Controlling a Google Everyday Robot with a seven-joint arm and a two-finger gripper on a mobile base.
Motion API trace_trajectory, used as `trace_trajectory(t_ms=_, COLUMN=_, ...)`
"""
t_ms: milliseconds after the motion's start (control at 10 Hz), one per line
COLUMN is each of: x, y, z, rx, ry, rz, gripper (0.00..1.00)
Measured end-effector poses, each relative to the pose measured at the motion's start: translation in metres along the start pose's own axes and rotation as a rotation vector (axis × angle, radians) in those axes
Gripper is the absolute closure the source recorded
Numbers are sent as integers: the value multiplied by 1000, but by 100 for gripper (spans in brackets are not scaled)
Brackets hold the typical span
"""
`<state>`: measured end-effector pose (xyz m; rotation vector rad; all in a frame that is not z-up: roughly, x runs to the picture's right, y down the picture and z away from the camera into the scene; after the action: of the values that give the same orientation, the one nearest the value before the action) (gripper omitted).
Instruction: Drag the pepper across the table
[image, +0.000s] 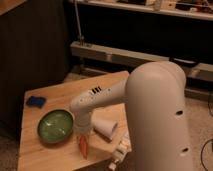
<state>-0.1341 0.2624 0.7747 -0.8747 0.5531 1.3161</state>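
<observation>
The pepper (83, 145) is a small orange-red tapered piece lying on the light wooden table (60, 97), near its front edge, just right of the green bowl (55, 125). My gripper (82, 134) reaches down from the white arm and sits right over the pepper's upper end. The arm's wrist hides where the gripper meets the pepper.
A white cup (106, 128) lies on its side to the right of the pepper. A blue block (35, 101) sits at the table's left edge. My large white arm body (157, 115) covers the table's right side. A dark shelf and metal rail stand behind.
</observation>
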Motion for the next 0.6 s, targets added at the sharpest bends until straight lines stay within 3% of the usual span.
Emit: trace_trajectory(t_ms=600, x=-26, y=-5, z=-1, rx=-1, ry=-23, rz=19, gripper=70)
